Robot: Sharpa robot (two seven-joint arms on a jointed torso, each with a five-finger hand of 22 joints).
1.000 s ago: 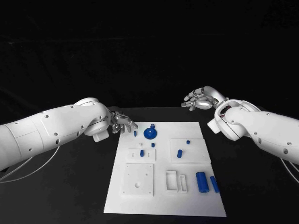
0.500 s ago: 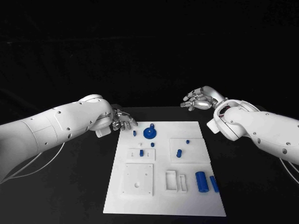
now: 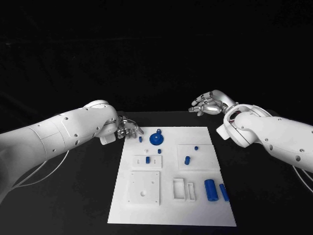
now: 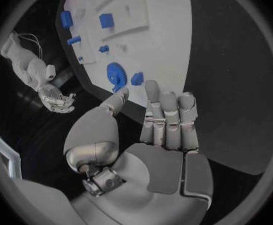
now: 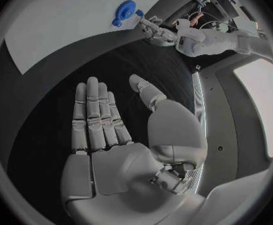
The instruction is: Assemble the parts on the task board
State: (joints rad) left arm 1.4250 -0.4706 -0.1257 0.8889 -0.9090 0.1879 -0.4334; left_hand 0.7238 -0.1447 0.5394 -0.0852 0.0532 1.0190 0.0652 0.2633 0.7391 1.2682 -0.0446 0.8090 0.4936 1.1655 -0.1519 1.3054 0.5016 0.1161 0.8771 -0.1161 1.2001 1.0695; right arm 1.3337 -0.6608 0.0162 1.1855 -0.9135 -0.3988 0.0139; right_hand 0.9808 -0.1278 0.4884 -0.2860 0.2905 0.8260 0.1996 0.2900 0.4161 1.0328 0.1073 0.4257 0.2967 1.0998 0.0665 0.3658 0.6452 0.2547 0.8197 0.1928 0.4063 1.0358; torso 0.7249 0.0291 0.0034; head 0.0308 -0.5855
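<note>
My left hand (image 3: 127,128) is empty, fingers apart, just beside the task board (image 3: 172,215); blue gear (image 3: 157,139) sits near its fingertips; right hand (image 3: 209,105) hangs empty too, fingers loosely spread, off the board.

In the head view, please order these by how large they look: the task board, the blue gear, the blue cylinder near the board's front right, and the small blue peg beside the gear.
1. task board
2. blue cylinder
3. blue gear, close to the cylinder and farther from the camera, so unsure
4. small blue peg
</note>
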